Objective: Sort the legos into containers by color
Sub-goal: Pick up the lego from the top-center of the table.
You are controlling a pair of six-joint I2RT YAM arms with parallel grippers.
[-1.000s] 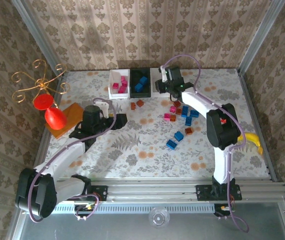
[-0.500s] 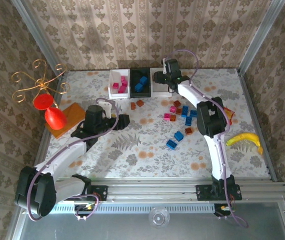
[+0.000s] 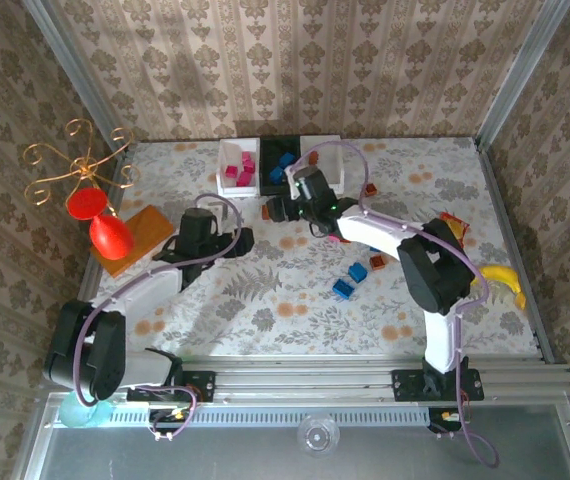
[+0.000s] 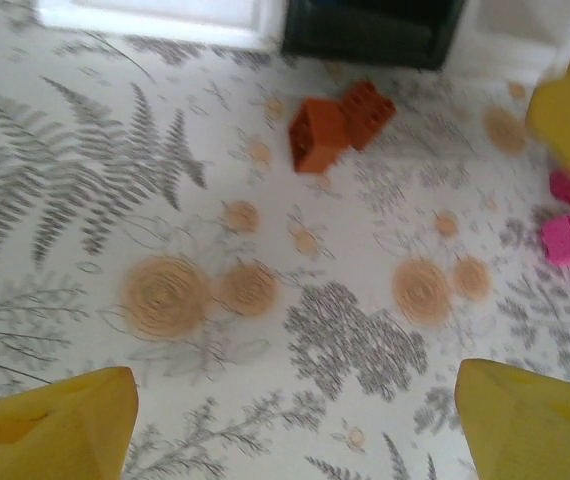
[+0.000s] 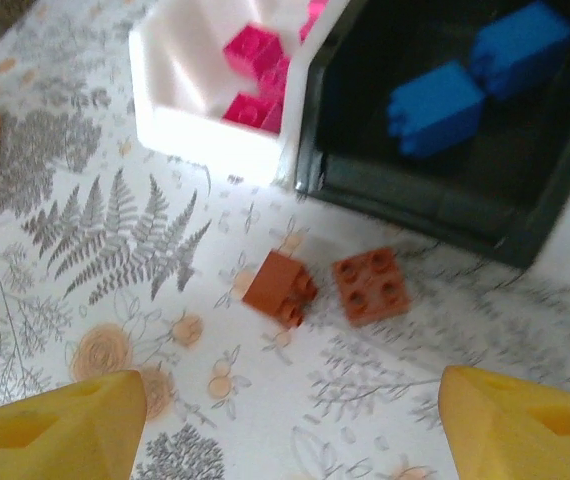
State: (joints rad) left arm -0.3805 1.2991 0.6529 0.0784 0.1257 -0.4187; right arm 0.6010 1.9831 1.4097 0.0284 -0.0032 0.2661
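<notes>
Bricks, two brown ones, are lying on the table (image 5: pixel 395 400) straight ahead of the right gripper (image 5: pixel 290 425), inside the line of its fingertips: the tilted brick (image 5: pixel 280 288) on the left and the flat brick (image 5: pixel 370 288), studs up, on the right. They are sitting side by side, close but apart, just before the black bin (image 5: pixel 415 195) holding blue bricks (image 5: pixel 435 95) and the white bin (image 5: pixel 195 140) holding pink bricks (image 5: pixel 255 50). The right gripper is standing wide apart and gripping nothing. The left gripper (image 4: pixel 295 425) is facing the same pair from farther away, its fingers also spread and empty. I am judging the right arm to be the nearer one.
</notes>
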